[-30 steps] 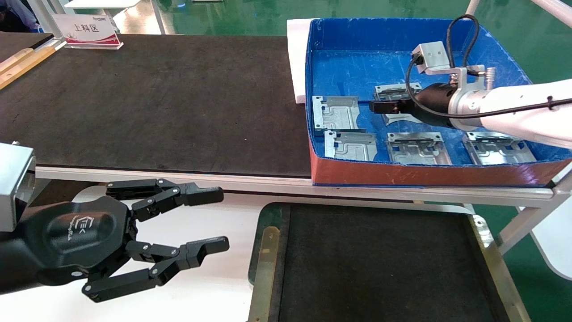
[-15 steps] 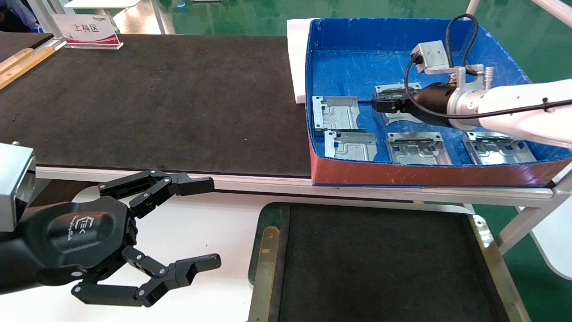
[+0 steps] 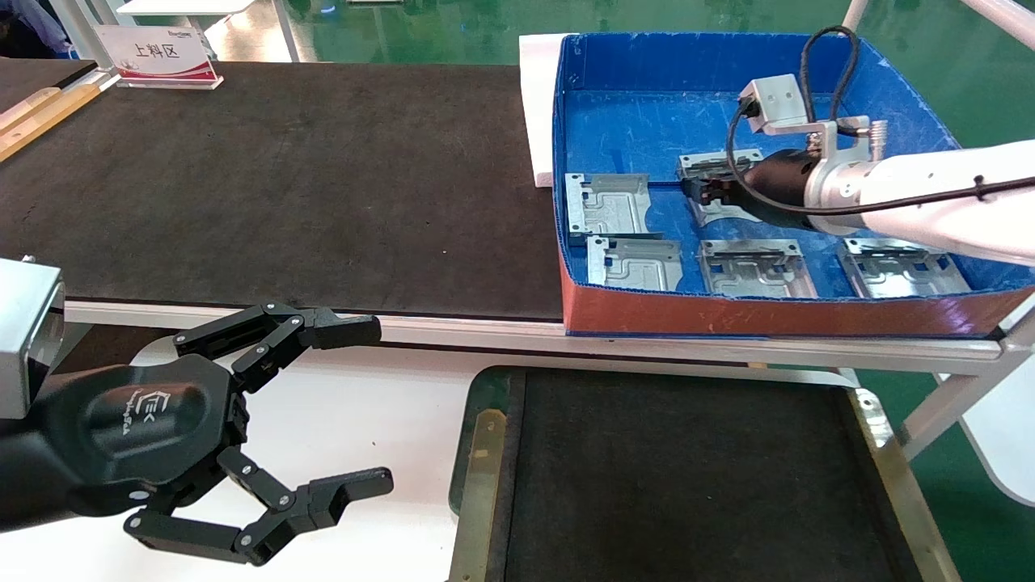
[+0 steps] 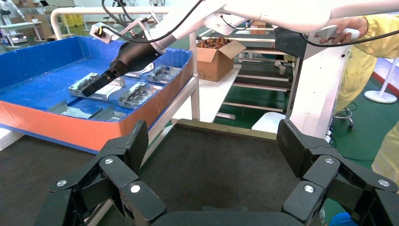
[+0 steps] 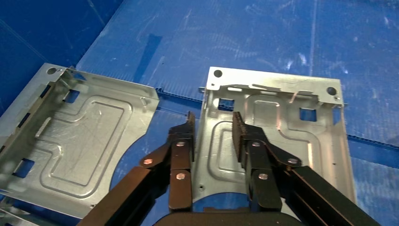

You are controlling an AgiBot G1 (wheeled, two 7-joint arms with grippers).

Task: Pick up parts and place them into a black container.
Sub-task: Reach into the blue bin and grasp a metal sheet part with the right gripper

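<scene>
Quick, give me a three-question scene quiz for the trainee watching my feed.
1. True or false: the black container holds nothing yet.
2. The right end effector straddles the edge of a part lying in: A the blue box; B the black container; C neither.
3. Fill in: the left end effector, beside the container, has its fingers ____.
Key: 1 true; 2 A; 3 open.

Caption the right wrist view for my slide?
Right gripper straddling one edge of a part on the blue box floor, fingers not yet closed.
</scene>
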